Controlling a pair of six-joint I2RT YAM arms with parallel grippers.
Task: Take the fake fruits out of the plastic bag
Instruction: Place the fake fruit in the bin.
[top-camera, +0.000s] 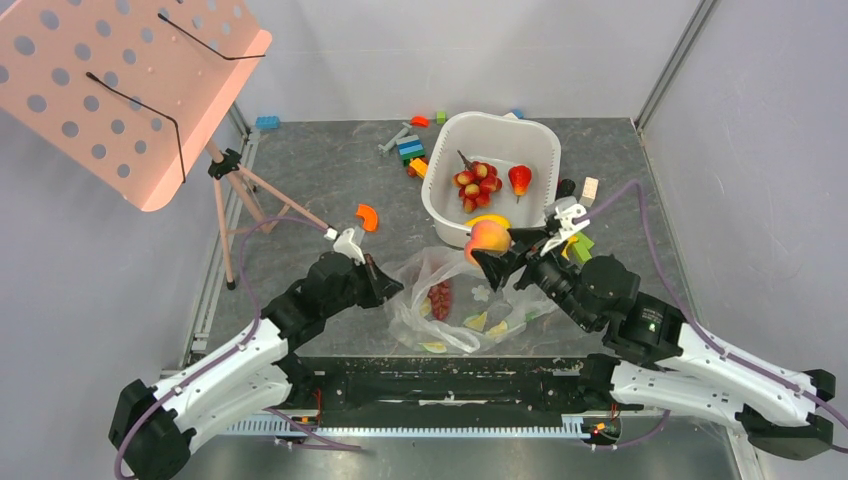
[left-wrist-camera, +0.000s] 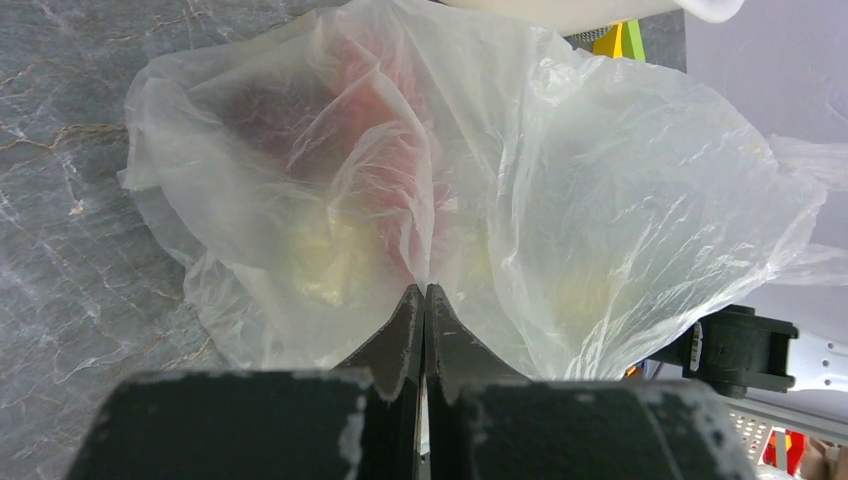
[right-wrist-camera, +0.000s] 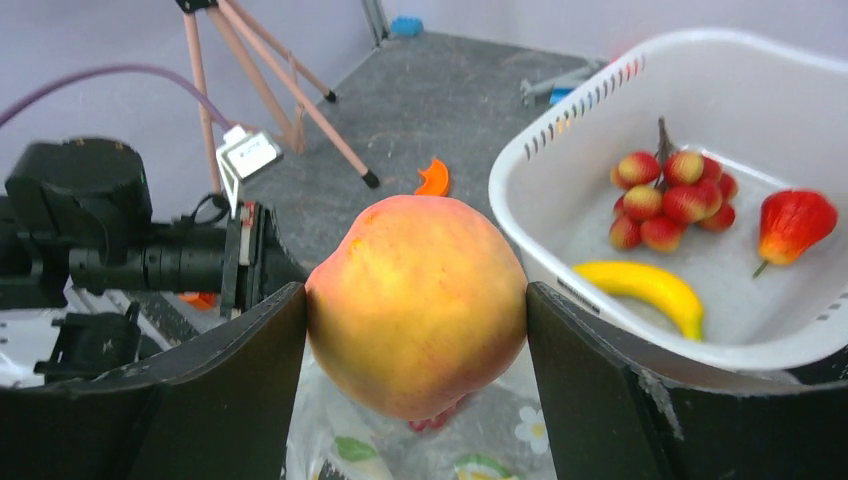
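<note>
One peach (right-wrist-camera: 417, 303) held; three fruits (right-wrist-camera: 672, 195) in basin (top-camera: 434, 185).

open tabletop (top-camera: 310, 165) between tripod (top-camera: 226, 164) and white basin (top-camera: 436, 190), basin just behind plastic bag (top-camera: 410, 300)

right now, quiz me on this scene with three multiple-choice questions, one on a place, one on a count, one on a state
1. Where does the yellow banana lie?
A) in the white basin
B) in the plastic bag
C) on the table

2. How many fruits are in the basin?
A) one
B) three
C) five

3. The left claw is:
A) wide open
B) shut on the bag's film
C) shut on nothing

Answers:
1 A: it lies on the basin floor near the grape bunch.
2 B: banana, grape bunch and a red fruit.
3 B: a fold of film is pinched between its closed jaws.
</note>
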